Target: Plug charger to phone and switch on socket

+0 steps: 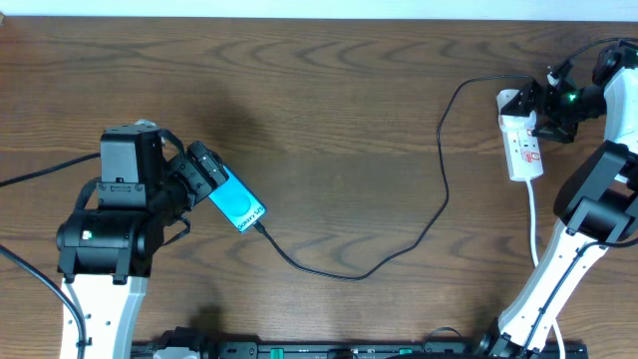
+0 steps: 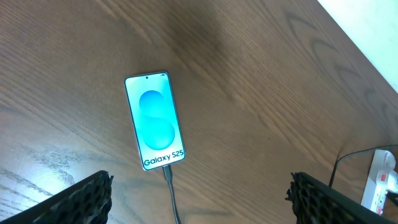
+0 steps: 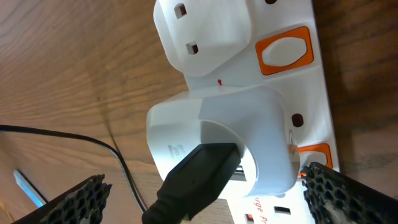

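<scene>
The phone (image 2: 155, 120) is seen lying flat on the table (image 1: 329, 120), screen up and lit, just ahead of the left gripper (image 2: 199, 202), whose jaws are spread wide with nothing held between them. The charger (image 1: 439, 189) is seen meeting the phone's lower edge and is judged to be seated there, though the joint is too small to be confirmed. From there the cable is traced in a long loop across the table to the socket (image 1: 525, 155), which lies at the far right with its long axis running roughly from the far edge toward the robot. The step in hand is therefore judged to be the switching, and the right arm is the one placed for it: the left arm is well apart from the strip, while the right gripper (image 3: 205, 180) is held close over its far end, angled down at it, jaws wide open and empty. In the right wrist view a white adapter (image 3: 249, 137), into which the charger's other end is pushed, is framed between the fingers (image 3: 348, 193), and an orange switch (image 3: 314, 155) is half hidden just beside it, close to one finger. Whether that switch is already on cannot be told. A short press onto it is judged to be called for.
</scene>
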